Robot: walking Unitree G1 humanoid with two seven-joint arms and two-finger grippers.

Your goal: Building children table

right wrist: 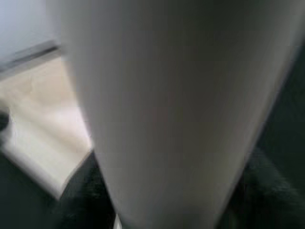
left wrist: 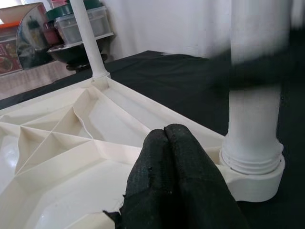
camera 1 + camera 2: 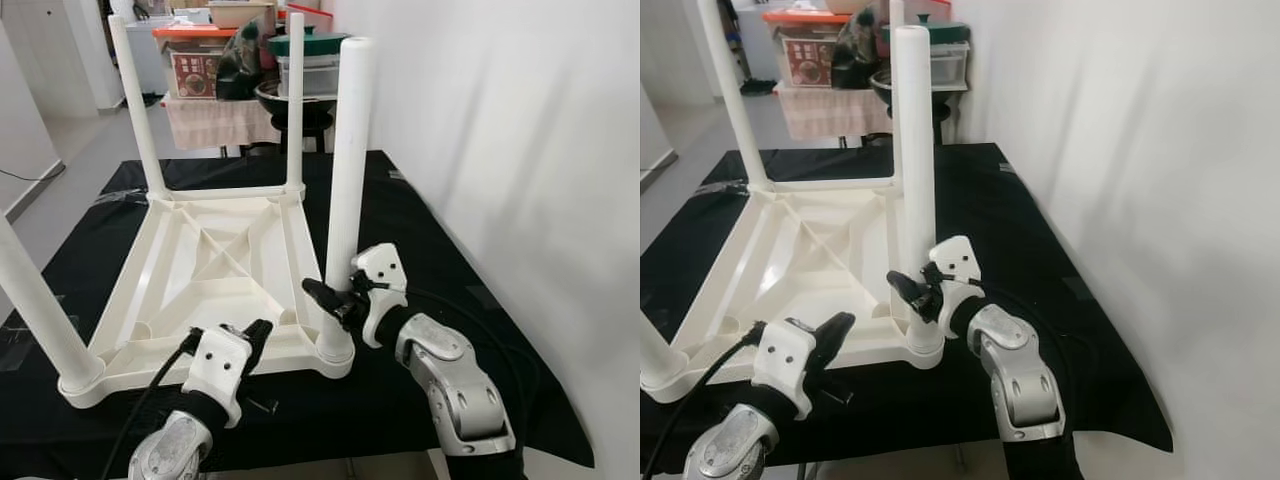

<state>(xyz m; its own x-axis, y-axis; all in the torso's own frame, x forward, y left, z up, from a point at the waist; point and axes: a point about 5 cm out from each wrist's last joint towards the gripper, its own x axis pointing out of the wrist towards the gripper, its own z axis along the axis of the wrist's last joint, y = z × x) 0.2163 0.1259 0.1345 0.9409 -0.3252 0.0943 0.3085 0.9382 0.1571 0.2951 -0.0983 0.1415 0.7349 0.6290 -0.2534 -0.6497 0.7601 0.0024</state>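
A white plastic children's table (image 3: 215,260) lies upside down on a black cloth, its four legs pointing up. My right gripper (image 3: 335,302) is shut on the near right leg (image 3: 350,150) just above its screw socket (image 3: 336,350). One black finger (image 3: 318,293) shows left of the leg, while the other is hidden behind it. The right wrist view has that leg (image 1: 162,109) very close and blurred. My left gripper (image 3: 258,338) is shut with nothing in it, its fingertips (image 2: 167,143) resting at the near rim of the table's ribbed underside (image 2: 62,138).
The black cloth (image 3: 430,230) covers a low platform that ends close in front of me. A white wall (image 3: 520,150) runs along the right. Boxes, bins and a black bowl (image 3: 290,100) stand at the back. Bare floor (image 3: 70,170) lies to the left.
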